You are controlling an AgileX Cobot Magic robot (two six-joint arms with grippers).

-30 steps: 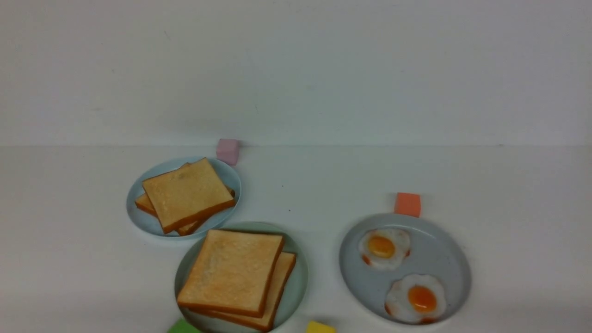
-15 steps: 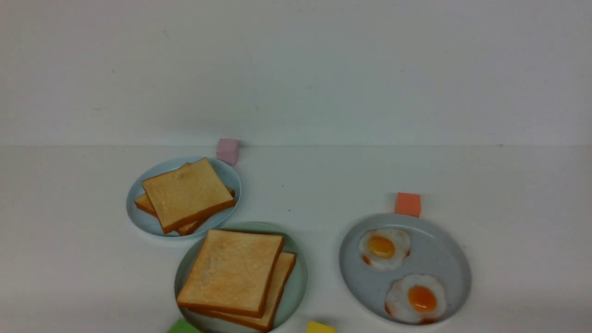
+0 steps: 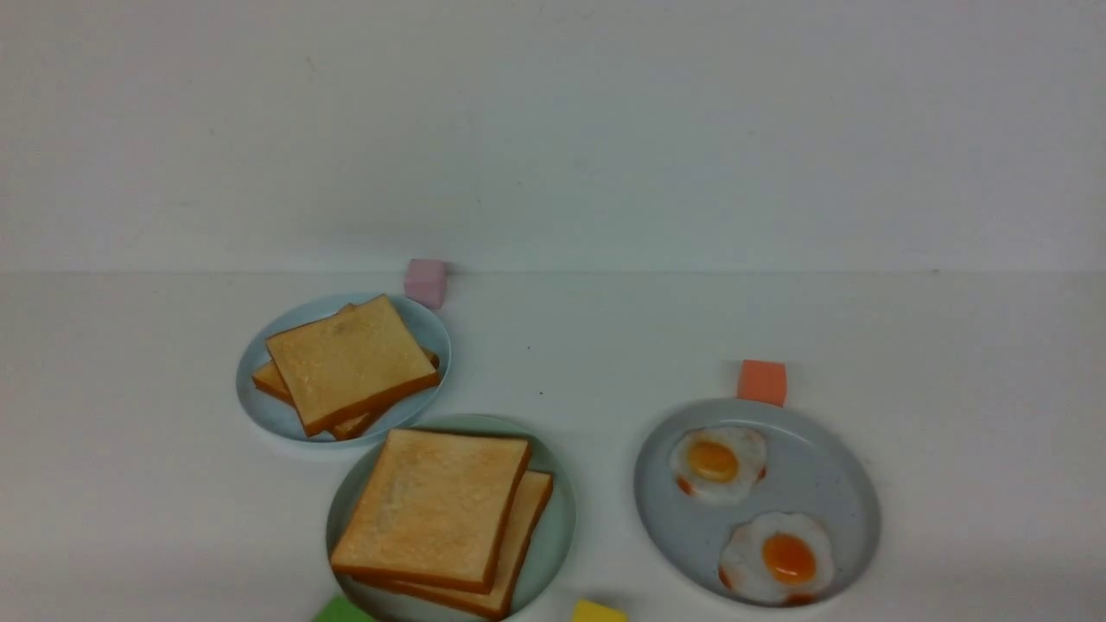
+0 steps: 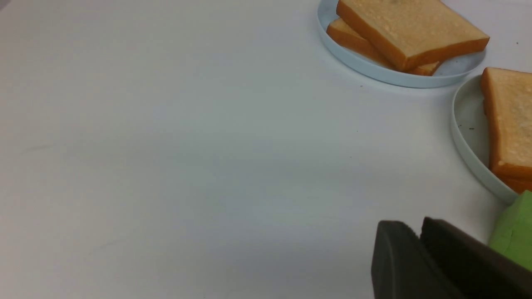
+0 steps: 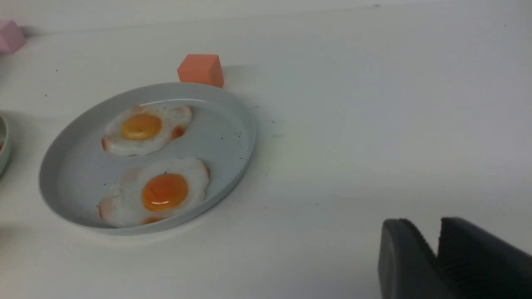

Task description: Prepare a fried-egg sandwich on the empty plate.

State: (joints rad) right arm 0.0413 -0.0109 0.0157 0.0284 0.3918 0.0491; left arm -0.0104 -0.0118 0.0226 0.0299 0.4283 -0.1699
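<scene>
Two golden-brown toast slices (image 3: pixel 432 505) lie stacked, slightly offset, on the pale mint-green plate (image 3: pixel 560 527) at the front centre; what lies between them is hidden. In the left wrist view, that plate (image 4: pixel 465 124) and its toast (image 4: pixel 509 120) are off to one side of my left gripper (image 4: pixel 417 230). Its jaws stand a sliver apart with nothing between them. My right gripper (image 5: pixel 434 232) hangs over bare table beside the grey-blue plate (image 5: pixel 224 133), jaws slightly parted and empty. Neither gripper shows in the front view.
A light-blue plate (image 3: pixel 259 397) at the back left holds more toast (image 3: pixel 350 358). The grey-blue plate (image 3: pixel 829 484) carries two fried eggs (image 3: pixel 717 462) (image 3: pixel 782 557). Foam cubes stand about: pink (image 3: pixel 425 282), orange (image 3: pixel 761 382), green (image 3: pixel 341 612), yellow (image 3: pixel 598 612).
</scene>
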